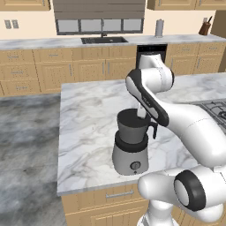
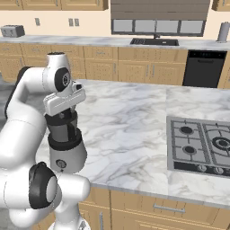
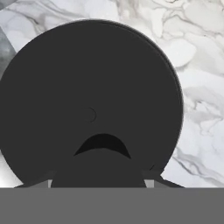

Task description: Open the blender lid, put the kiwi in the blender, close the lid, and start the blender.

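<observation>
Your tool point(image 3: 100, 168) sits straight above the flat round dark grey-black blender lid point(image 3: 87, 100), its jaws clenched on the small upright knob off the lid's centre, because that knob is the only handle for lifting the disc. The lid looks seated on the dark translucent jar of the silver-based blender point(image 1: 131, 143), which stands near the front edge of the white marble bench point(image 2: 134, 121).

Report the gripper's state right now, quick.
Gripper: closed on the knob of the blender lid, directly over the blender; whether the lid is lifted cannot be told.
</observation>
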